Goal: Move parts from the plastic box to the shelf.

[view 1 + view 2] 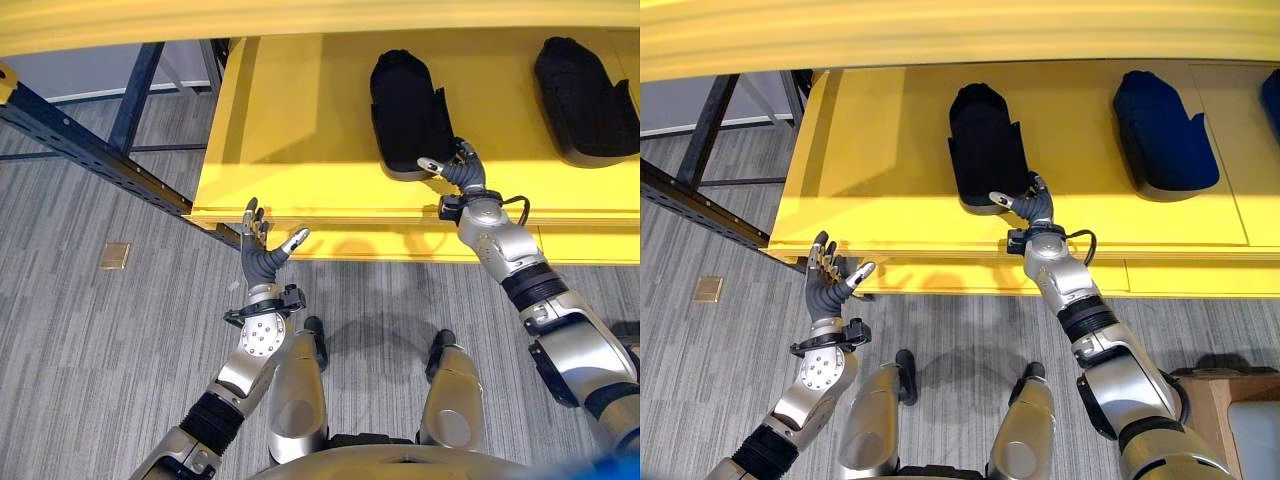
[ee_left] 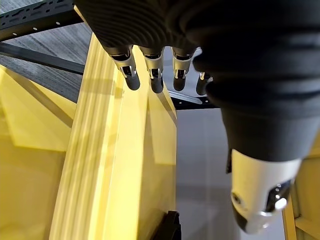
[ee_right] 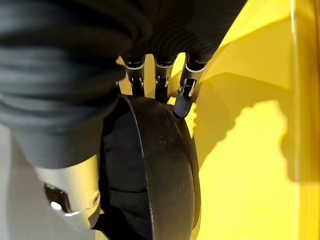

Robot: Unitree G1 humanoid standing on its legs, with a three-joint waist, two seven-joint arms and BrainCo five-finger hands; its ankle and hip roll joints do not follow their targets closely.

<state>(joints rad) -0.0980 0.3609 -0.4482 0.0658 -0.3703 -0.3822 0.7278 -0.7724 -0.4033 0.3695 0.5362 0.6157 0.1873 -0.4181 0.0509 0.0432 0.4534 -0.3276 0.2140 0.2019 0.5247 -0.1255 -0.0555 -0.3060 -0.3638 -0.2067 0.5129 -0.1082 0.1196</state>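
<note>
Fingers of the right hand (image 1: 462, 168) are open at the black part's (image 1: 405, 112) near end on the yellow shelf (image 1: 300, 120); a snagged release could drag it off. Left hand (image 1: 262, 245) is held spread, empty.

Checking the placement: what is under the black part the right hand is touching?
The black part lies on the yellow shelf, with the right hand at its near end. The shelf surface directly beneath it is covered.

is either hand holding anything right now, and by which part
The right hand is open, only touching the black part at its near end on the yellow shelf. The left hand is open, holding nothing.
</note>
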